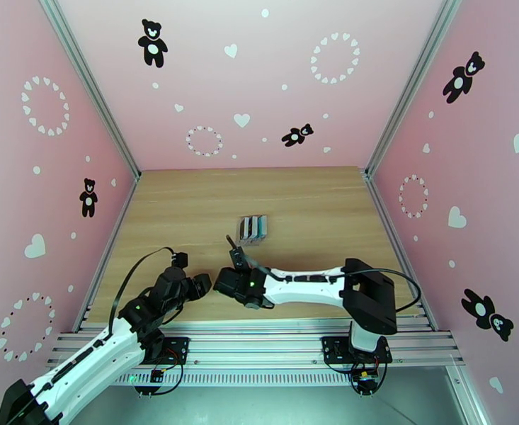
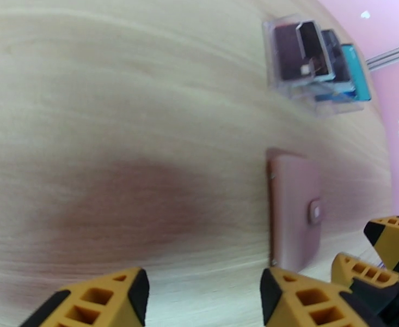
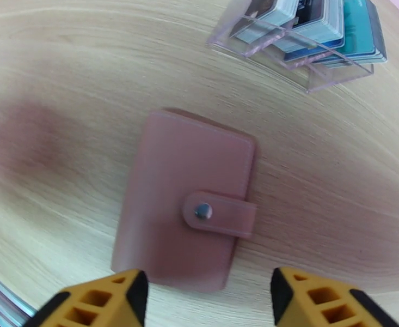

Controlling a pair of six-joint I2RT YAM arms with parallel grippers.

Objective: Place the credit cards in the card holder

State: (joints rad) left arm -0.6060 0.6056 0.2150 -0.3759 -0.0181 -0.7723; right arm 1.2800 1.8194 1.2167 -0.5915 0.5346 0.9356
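Lying shut, dusty-pink card holder (image 3: 185, 175), tab (image 3: 221, 213) snapped, left end effector (image 2: 202, 290) and right end effector (image 3: 207, 290) spread, empty

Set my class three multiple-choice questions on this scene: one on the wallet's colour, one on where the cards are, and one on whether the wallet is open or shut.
1. What colour is the card holder?
A. Black
B. Tan-pink
C. Green

2. Where are the credit cards?
A. In the clear stand
B. Inside the card holder
C. On top of the card holder

3. The card holder is:
A. Open flat
B. Closed, tab snapped
C. Standing on edge

Answers:
1 B, its cover is plainly tan-pink.
2 A, the cards sit in the stand's slots, apart from the holder.
3 B, it lies flat with the tab fastened across the cover.
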